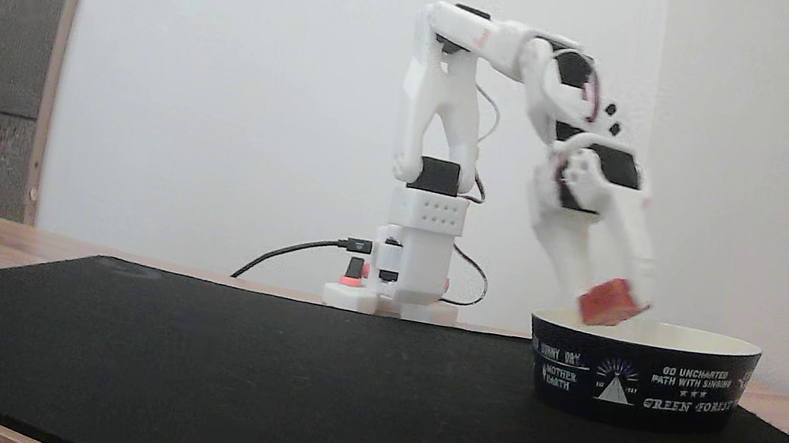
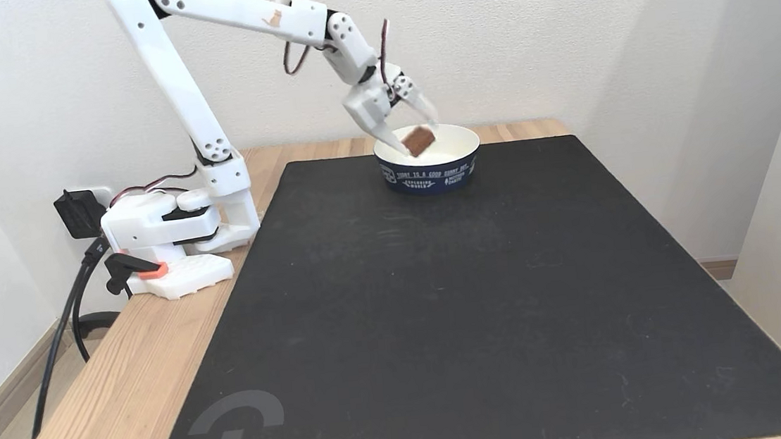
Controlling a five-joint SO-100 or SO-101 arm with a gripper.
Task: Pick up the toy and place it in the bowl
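Note:
The red-pink toy hangs just above the bowl's rim, pinched between the two white fingers of my gripper, which is shut on it. The other fixed view shows the toy over the bowl's cream inside, near its left rim, with the gripper pointing down and to the right. The bowl is black outside with white text and a triangle emblem, and it stands on the black mat. From the higher camera the bowl sits at the mat's far edge.
A large black mat covers most of the wooden table. My arm's base is clamped at the table's left side, with cables trailing off the edge. White walls stand close behind and to the right.

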